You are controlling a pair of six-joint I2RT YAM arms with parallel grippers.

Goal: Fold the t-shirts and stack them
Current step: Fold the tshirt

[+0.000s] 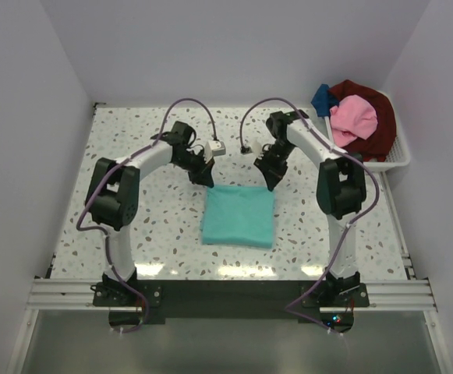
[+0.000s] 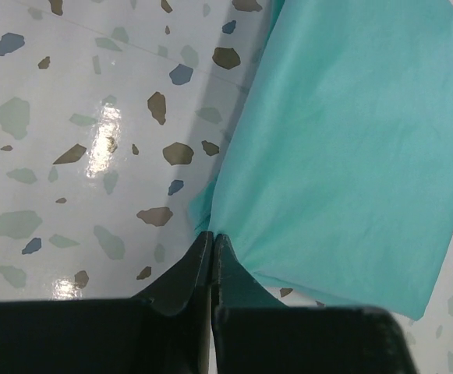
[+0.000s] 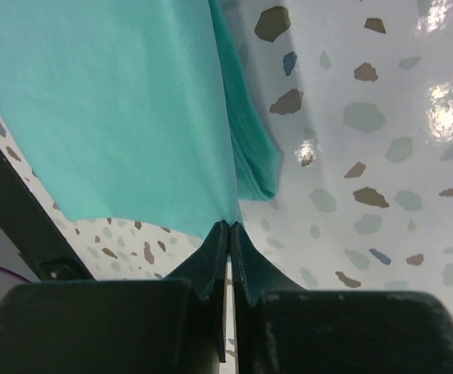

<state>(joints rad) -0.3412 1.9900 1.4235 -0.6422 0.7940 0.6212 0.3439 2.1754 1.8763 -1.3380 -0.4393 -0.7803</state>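
A teal-green t-shirt (image 1: 238, 215) lies folded into a rectangle at the table's middle. My left gripper (image 1: 209, 183) is shut on its far left corner, and the wrist view shows the cloth (image 2: 351, 140) pinched at the fingertips (image 2: 213, 236). My right gripper (image 1: 270, 185) is shut on the far right corner, with the fabric (image 3: 117, 109) lifted at the tips (image 3: 228, 225). A pink t-shirt (image 1: 354, 117), a dark red t-shirt (image 1: 374, 125) and a blue t-shirt (image 1: 322, 97) are heaped in the basket.
A white slatted basket (image 1: 394, 160) stands at the table's far right. White walls close in the speckled table (image 1: 132, 140) on three sides. A metal rail (image 1: 226, 292) runs along the near edge.
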